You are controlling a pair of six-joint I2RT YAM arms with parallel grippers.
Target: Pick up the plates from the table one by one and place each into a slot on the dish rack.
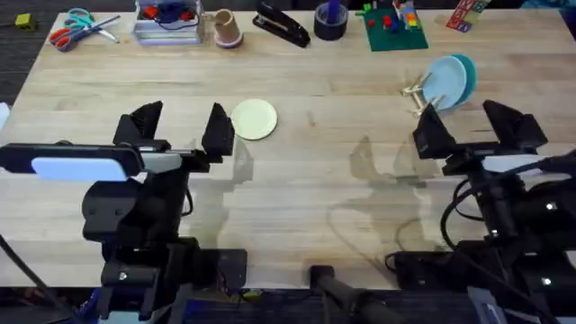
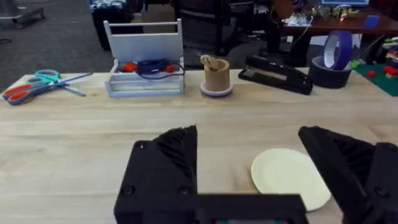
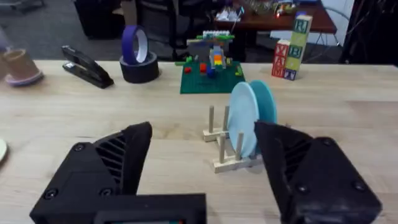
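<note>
Seen from overhead, one pale yellow-cream plate (image 1: 254, 119) lies flat on the light wood table (image 1: 306, 189), just beyond and beside the left gripper (image 1: 180, 126), whose two black fingers are spread wide and hold nothing. Toward the far right, the small wooden dish rack (image 1: 418, 94) already carries two plates on edge, a light blue plate (image 1: 443, 83) and a teal plate (image 1: 465, 72) behind it. The right gripper (image 1: 475, 126) sits just short of the rack, fingers wide apart and empty. The count is three plates, one rack and two grippers. In the left wrist view, the cream plate (image 2: 290, 179) lies flat between the spread fingers and closer to one of them; the likely trouble is that a thin plate flush with the wood gives the fingers no edge to catch, so they may skid it away or pinch only the rim and drop it. In the right wrist view, the rack (image 3: 231, 149) stands upright with bare pegs beside the blue plate (image 3: 242, 121); it looks light, so a plate pushed in askew could tip it or knock the two standing plates out of their slots.
</note>
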